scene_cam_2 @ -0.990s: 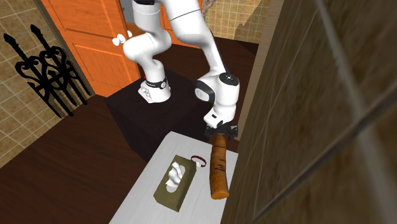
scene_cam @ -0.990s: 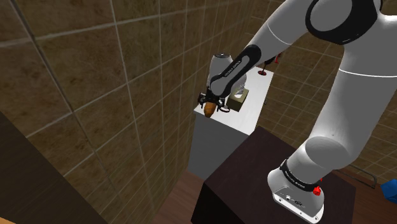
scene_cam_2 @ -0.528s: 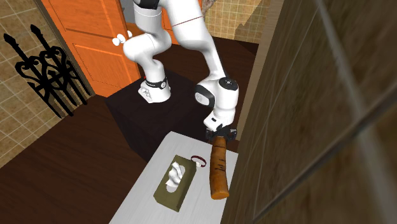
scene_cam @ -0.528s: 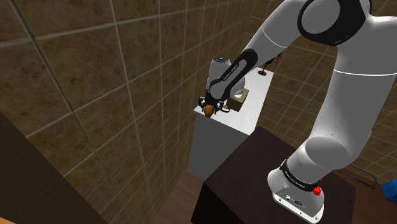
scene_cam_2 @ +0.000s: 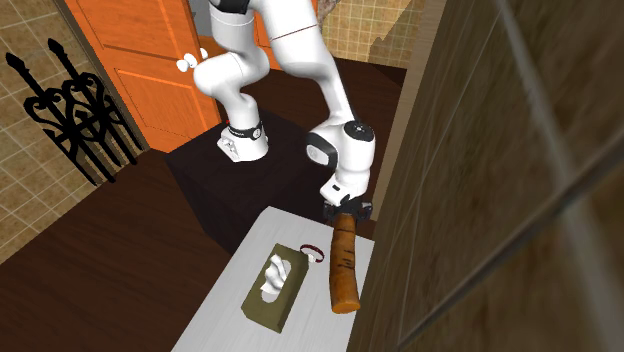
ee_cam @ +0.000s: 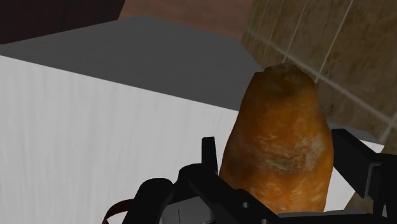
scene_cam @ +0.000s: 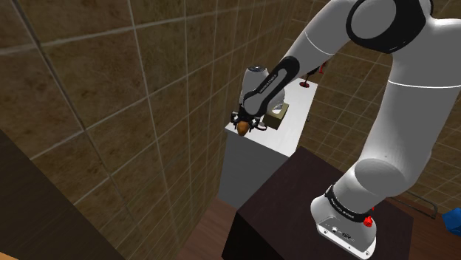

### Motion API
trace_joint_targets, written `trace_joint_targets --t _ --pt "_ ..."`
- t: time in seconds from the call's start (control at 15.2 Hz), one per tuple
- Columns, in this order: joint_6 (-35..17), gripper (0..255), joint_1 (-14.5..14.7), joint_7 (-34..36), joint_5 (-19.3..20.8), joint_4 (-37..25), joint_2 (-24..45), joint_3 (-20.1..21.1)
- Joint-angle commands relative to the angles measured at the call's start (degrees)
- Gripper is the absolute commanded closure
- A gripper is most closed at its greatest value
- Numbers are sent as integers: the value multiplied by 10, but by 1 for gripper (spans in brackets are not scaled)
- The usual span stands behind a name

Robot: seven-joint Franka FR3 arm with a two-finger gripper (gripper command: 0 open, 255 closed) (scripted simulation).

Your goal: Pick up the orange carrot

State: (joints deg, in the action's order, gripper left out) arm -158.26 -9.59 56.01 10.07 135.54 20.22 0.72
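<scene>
The carrot [scene_cam_2: 344,265] is lying on the white table [scene_cam_2: 215,325], along the edge next to the tiled wall [scene_cam_2: 480,180], with a tissue box [scene_cam_2: 272,287] near it. The gripper [scene_cam_2: 343,213] is gripping the carrot's end nearest the stand. In the wrist view its black fingers [ee_cam: 213,159] are standing apart by the carrot's width and pressing on both sides of the brownish-orange body.

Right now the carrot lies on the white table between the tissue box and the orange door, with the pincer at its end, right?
Not the orange door: the second exterior view shows the carrot on the white table between the tissue box and the tiled wall, with the pincer at its end. That door stands behind the robot.
</scene>
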Motion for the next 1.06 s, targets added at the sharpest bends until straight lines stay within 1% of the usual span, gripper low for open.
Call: trace_joint_targets --t 0.0,0.86,0.99 --pt "9 255 -1 -3 -3 2 -11 2" --pt "101 255 -9 -26 -28 5 -106 14" --pt "102 255 -8 -26 -28 5 -107 14"
